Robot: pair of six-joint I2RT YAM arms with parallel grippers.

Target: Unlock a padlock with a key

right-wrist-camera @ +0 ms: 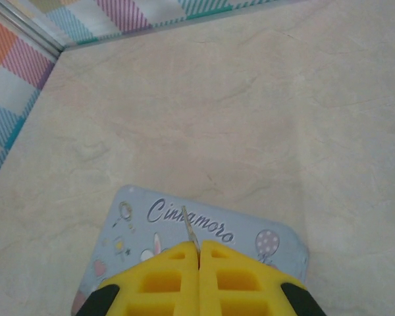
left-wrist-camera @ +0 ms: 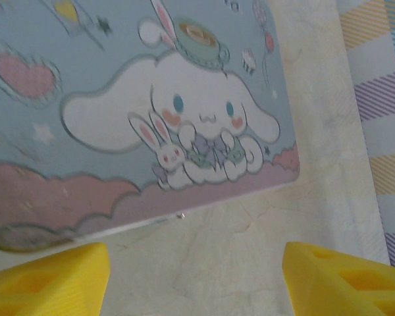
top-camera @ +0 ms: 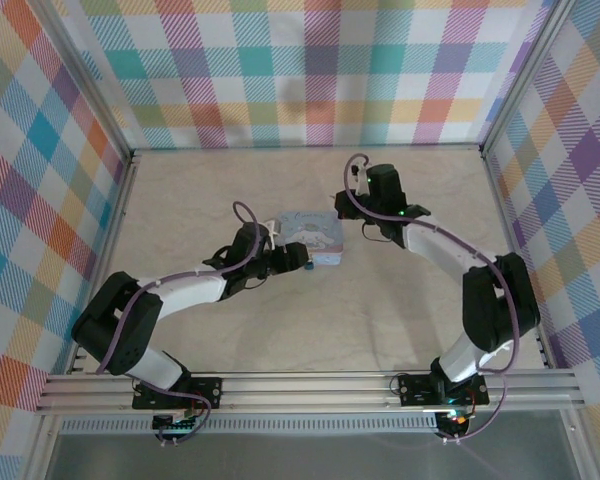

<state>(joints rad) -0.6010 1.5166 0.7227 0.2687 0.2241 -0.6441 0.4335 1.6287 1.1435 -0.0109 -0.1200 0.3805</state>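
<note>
Grey metal, thin and flat: the key (right-wrist-camera: 189, 236) is clamped between the two yellow fingers (right-wrist-camera: 158, 280) of the right gripper (right-wrist-camera: 199, 247), which are pressed together with no gap beyond the blade itself. Only a short sliver projects past the fingertips (bow and any teeth are hidden inside the grip). Its long axis runs forward out of the gripper, leaning slightly to the left of the finger line in the right wrist view, with the free end pointing away from the wrist. The sliver hangs above the lid of a pale blue cartoon-printed tin (right-wrist-camera: 250, 224), its tip level with the script lettering on that lid; whether it touches the lid cannot be determined. The tin lies flat on a pale marbled table (right-wrist-camera: 250, 99), near the middle of the work area in the top view, lid up. On the opposite side of the tin, the left gripper (left-wrist-camera: 197, 276) stands with its fingers (left-wrist-camera: 52, 276) wide apart, nothing between them but bare table surface, just short of the tin's near edge. A tiny metal speck (left-wrist-camera: 181, 215) shows at that edge, too small to identify. Checked pastel walls (top-camera: 310, 70) enclose the table on three sides.
</note>
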